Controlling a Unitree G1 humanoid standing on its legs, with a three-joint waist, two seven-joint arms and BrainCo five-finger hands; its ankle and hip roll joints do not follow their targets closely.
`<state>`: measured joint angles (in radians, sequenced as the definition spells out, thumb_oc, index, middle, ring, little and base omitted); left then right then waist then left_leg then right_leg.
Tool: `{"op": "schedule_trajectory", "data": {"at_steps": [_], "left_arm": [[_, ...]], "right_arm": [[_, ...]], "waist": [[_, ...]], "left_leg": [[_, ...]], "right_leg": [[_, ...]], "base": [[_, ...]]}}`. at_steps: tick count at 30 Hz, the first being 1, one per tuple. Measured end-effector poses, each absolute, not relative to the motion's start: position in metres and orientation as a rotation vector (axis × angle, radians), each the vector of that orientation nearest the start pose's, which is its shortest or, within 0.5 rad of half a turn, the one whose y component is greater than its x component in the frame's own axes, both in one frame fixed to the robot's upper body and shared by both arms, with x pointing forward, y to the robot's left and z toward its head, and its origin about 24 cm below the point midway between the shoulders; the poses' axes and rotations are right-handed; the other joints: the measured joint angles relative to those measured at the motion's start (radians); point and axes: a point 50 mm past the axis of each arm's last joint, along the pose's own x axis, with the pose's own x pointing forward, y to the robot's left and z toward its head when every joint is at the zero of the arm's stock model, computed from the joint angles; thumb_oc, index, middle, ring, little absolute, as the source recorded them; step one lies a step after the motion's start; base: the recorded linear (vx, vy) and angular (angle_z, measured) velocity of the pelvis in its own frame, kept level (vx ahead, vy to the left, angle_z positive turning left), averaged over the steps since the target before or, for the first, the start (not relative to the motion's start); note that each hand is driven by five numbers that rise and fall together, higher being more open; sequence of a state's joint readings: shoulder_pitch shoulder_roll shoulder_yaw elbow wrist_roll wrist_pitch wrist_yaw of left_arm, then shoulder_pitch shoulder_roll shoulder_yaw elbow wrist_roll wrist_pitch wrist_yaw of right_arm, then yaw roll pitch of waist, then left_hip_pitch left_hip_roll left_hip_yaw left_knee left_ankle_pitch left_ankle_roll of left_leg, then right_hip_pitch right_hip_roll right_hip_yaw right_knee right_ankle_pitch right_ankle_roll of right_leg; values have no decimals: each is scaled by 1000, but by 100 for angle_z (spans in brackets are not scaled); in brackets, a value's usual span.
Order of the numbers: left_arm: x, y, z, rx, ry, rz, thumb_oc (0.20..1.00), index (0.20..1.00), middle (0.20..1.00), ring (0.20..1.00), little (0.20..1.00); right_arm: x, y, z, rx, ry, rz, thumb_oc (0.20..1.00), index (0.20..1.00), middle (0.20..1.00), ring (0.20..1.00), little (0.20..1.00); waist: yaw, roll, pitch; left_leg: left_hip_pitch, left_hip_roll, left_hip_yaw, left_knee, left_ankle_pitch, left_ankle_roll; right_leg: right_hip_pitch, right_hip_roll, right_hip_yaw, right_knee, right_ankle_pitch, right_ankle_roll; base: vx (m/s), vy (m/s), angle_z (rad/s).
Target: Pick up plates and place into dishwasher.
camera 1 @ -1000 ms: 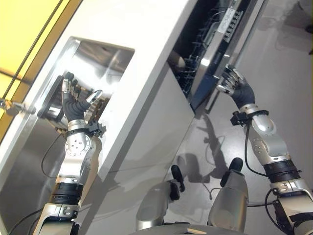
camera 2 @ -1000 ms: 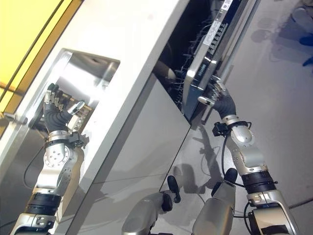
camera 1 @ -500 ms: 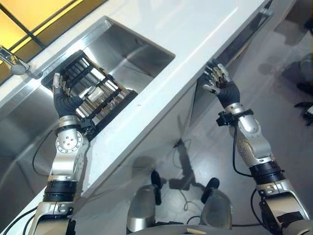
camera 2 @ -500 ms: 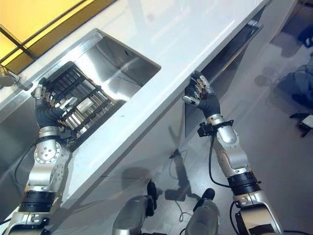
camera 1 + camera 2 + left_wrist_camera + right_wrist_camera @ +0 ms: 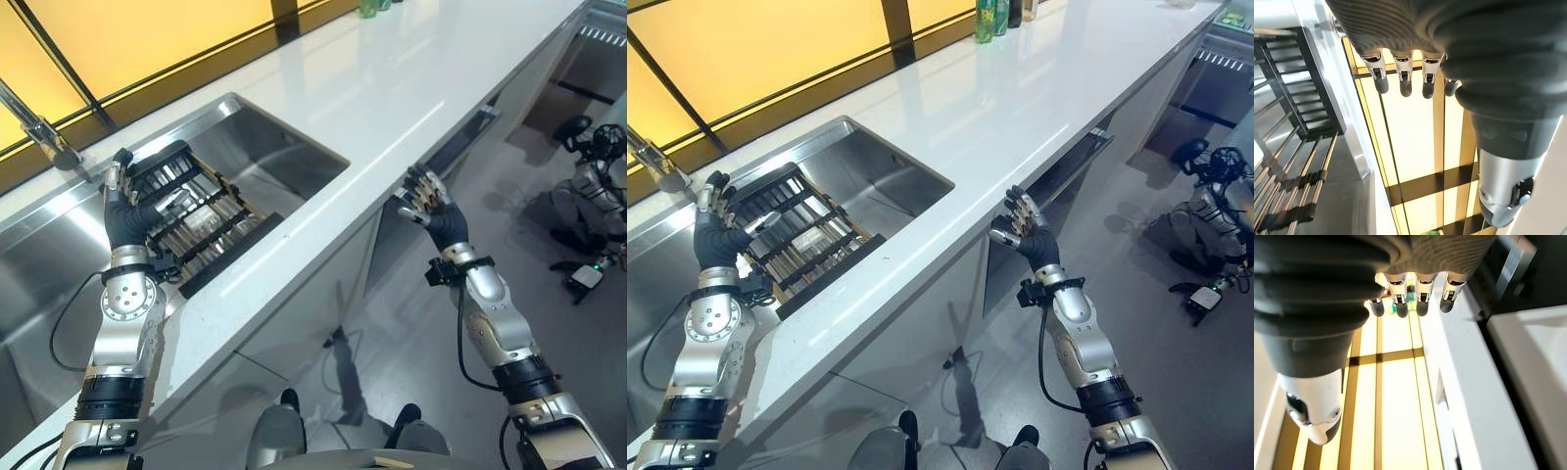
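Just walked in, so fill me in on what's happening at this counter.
The robot stands at a white counter. Its left hand is raised, open, over a dark dish rack in the steel sink. Its right hand, open too, is up beside the counter's front edge, near the dishwasher door. Neither hand holds a plate.

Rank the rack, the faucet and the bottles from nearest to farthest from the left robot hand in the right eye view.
From the left robot hand:
1. Rack, in the sink beside it.
2. Faucet, behind the sink.
3. Bottles, far along the counter.
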<state>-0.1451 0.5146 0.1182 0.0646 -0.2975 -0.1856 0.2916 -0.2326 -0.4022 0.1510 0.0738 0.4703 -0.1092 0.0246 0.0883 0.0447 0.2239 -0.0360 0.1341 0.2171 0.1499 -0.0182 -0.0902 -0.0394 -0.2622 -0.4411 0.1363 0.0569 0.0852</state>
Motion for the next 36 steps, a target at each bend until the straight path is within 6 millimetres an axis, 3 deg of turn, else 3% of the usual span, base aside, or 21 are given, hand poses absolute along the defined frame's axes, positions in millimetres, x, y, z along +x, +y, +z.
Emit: {"op": "schedule_trajectory", "data": {"at_steps": [2,9,14,18,21,22,23,25,28,31,34,36], "left_arm": [[264,279,122,161,-330,390,1000,1000,1000,1000,1000],[258,271,111,96,-314,403,1000,1000,1000,1000,1000],[259,263,110,54,-321,376,1000,1000,1000,1000,1000],[261,254,106,6,-309,339,1000,1000,1000,1000,1000],[261,254,107,-4,-313,333,1000,1000,1000,1000,1000],[261,254,107,-4,-317,332,1000,1000,1000,1000,1000],[263,252,109,-4,-327,324,1000,1000,1000,1000,1000],[269,246,121,4,-369,282,1000,1000,1000,1000,1000],[271,228,117,-29,-379,232,1000,1000,1000,1000,1000],[273,210,111,-62,-356,193,1000,1000,1000,1000,1000],[272,205,111,-72,-360,185,1000,1000,1000,1000,1000],[271,207,114,-72,-372,195,1000,1000,1000,1000,1000]], "right_arm": [[285,-178,97,33,-193,190,1000,1000,1000,1000,1000],[272,-171,131,-69,-356,231,1000,1000,1000,1000,1000],[272,-171,140,-111,-387,252,1000,1000,1000,1000,1000],[272,-167,139,-102,-388,265,1000,1000,1000,1000,1000],[272,-162,138,-96,-384,289,1000,1000,1000,1000,1000],[271,-159,136,-92,-381,301,1000,1000,1000,1000,1000],[270,-159,135,-90,-380,301,1000,1000,1000,1000,1000],[271,-160,137,-90,-389,302,1000,1000,1000,1000,1000],[276,-168,133,-80,-372,273,1000,1000,1000,1000,1000],[277,-170,132,-50,-362,251,1000,1000,1000,1000,1000],[278,-170,136,-40,-368,237,1000,1000,1000,1000,1000],[281,-169,140,-39,-380,225,1000,1000,1000,1000,1000]], "waist": [[-20,-6,-21],[-43,-17,-68],[-16,-38,-99],[13,-54,-93],[15,-65,-89],[19,-66,-85],[10,-74,-82],[5,-111,-86],[-19,-87,-88],[-40,-90,-85],[-41,-96,-89],[-22,-107,-96]], "left_leg": [[10,-3,6,-22,0,3],[73,-16,29,-88,9,-5],[94,-35,22,-100,8,-3],[35,-59,-27,-16,-44,29],[9,-59,-79,6,-47,41],[13,-62,-125,1,-37,47],[10,-58,-174,-7,-21,42],[-6,-92,-238,-35,15,33],[-42,-107,-259,-55,40,59],[-61,-131,-330,-67,64,64],[-40,-134,-370,-118,104,51],[-44,-151,-379,-136,120,36]], "right_leg": [[11,4,2,-23,7,5],[57,17,23,-89,29,23],[84,3,20,-97,27,41],[51,-58,0,37,-13,56],[19,-73,53,145,-8,45],[19,-46,104,170,-62,39],[31,20,168,166,-132,39],[76,117,251,54,-198,2],[127,140,272,8,-192,2],[119,145,366,46,-216,-8],[132,143,379,58,-233,-8],[170,133,375,-27,-233,19]], "base": [[-16,56,-8],[51,117,-10],[33,147,9],[3,146,43],[118,-45,63],[153,-94,82],[129,-90,114],[137,-116,127],[108,-191,111],[66,-160,94],[34,-139,61],[42,-119,21]]}}
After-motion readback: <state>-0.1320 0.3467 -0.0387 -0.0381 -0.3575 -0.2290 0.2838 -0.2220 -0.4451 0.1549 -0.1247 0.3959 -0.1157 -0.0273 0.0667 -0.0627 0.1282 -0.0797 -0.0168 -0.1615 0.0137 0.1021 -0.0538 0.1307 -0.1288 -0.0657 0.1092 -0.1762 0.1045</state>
